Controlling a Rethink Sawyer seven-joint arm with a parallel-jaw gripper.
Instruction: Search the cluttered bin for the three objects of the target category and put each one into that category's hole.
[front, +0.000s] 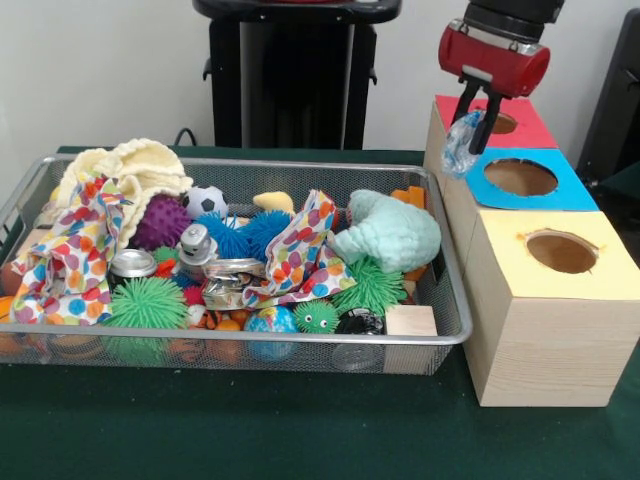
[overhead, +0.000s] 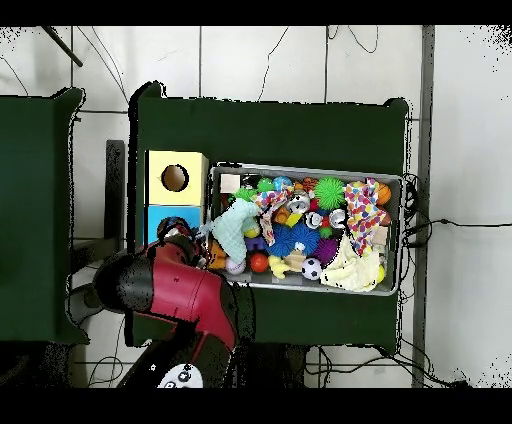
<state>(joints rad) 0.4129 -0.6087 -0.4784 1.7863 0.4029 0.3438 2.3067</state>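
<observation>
My gripper (front: 473, 132) is shut on a small see-through plastic bottle with blue marks (front: 461, 145). It holds the bottle in the air by the left edge of the blue-topped box, a little left of and above the round hole (front: 520, 177). The wire mesh bin (front: 250, 339) lies left of the boxes, full of clutter. I can pick out no other see-through bottles among the clutter. In the overhead view the red arm (overhead: 170, 285) covers the red-topped box, and the gripper is hidden under it. The bin's rim (overhead: 300, 168) shows there.
A red-topped box (front: 520, 125) stands behind the blue one and a yellow-topped box (front: 560, 255) in front. The bin holds spiky rubber balls (front: 148, 303), silver cans (front: 133, 263), spotted cloth (front: 300, 255), a mint plush (front: 390, 232) and a wooden block (front: 411, 321).
</observation>
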